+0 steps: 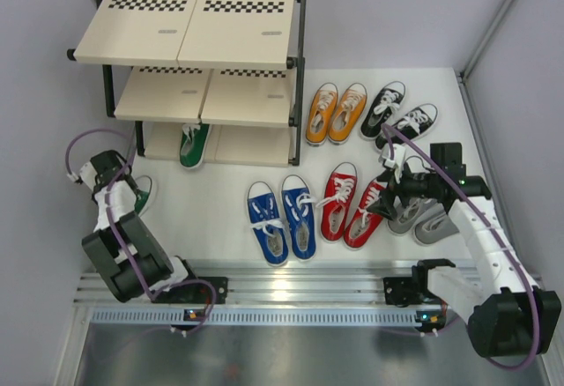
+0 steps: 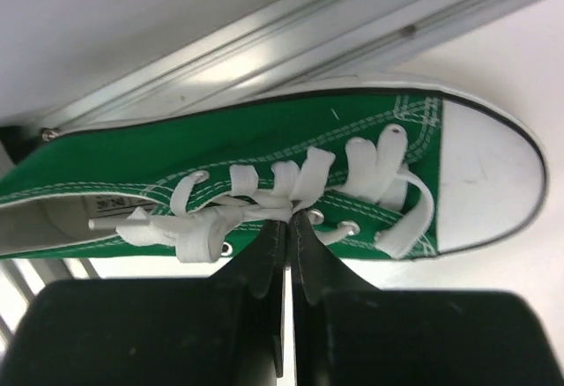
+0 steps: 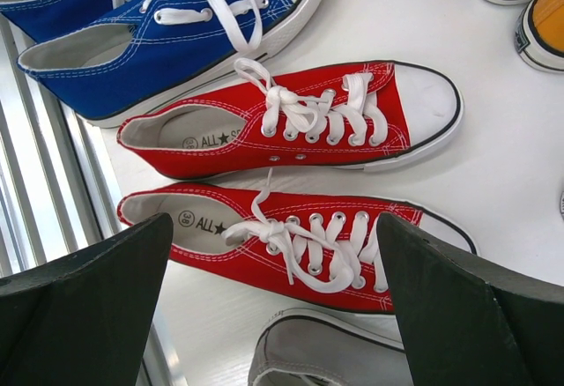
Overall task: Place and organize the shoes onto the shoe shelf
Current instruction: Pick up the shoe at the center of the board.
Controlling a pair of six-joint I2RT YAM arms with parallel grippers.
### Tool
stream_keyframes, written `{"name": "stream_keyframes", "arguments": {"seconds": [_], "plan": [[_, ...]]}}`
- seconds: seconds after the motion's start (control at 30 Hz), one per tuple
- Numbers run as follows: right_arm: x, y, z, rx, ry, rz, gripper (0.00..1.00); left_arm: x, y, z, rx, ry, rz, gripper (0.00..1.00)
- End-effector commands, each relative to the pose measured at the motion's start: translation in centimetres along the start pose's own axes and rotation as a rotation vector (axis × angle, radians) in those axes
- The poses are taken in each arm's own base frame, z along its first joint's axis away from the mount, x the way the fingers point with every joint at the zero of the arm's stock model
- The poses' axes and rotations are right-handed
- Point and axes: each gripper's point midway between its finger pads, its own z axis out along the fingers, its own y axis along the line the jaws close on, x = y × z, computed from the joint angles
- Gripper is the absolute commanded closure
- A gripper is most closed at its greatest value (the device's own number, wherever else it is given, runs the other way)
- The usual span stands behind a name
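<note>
Left side is tight. The green shoe [image 2: 264,152] lies on the counter [image 1: 220,183] right along the aluminium rail [image 2: 352,25] at the left wall, with the shoe shelf [image 1: 189,25] just beyond it in the far-left corner.

The left end effector [image 2: 286,232] is clenched, tips against the shoe's lace side at the eyelets. Cannot tell if canvas or lace is pinched between them. The second green shoe [image 1: 194,144] sits on the bottom tier.

The right end effector [image 3: 273,227] is released, jaws wide, above the red pair [image 1: 351,203]. The nearer red shoe is framed between its fingers, no contact.

The blue pair [image 1: 280,218] is just left of the reds. The grey pair [image 1: 423,218] is just right, partly under the arm. The orange pair [image 1: 336,113] and black pair [image 1: 401,113] sit further back, right of the shelf.

There is a bare counter strip between the shelf front and the blue pair.
</note>
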Motion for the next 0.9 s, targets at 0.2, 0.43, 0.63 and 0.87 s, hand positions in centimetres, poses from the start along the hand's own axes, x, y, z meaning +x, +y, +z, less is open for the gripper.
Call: {"name": "stream_keyframes", "arguments": {"seconds": [0.2, 0.43, 0.63, 0.87], "plan": [[-2.1, -0.2, -0.8, 0.01, -0.056, -0.073, 0.01, -0.6, -3.1, -5.6, 0.295, -0.035, -0.143, 1.0], [-2.2, -0.2, -0.8, 0.002, -0.053, -0.065, 0.01, -1.7, -1.8, -10.2, 0.34, -0.126, -0.22, 1.0], [-2.3, -0.2, -0.8, 0.005, -0.056, -0.06, 0.01, -0.3, -4.1, -13.5, 0.531, -0.06, -0.196, 1.0], [-2.4, -0.3, -0.8, 0.007, -0.056, -0.06, 0.0, 2.9, -7.9, -17.7, 0.799, 0.073, -0.083, 1.0]]}}
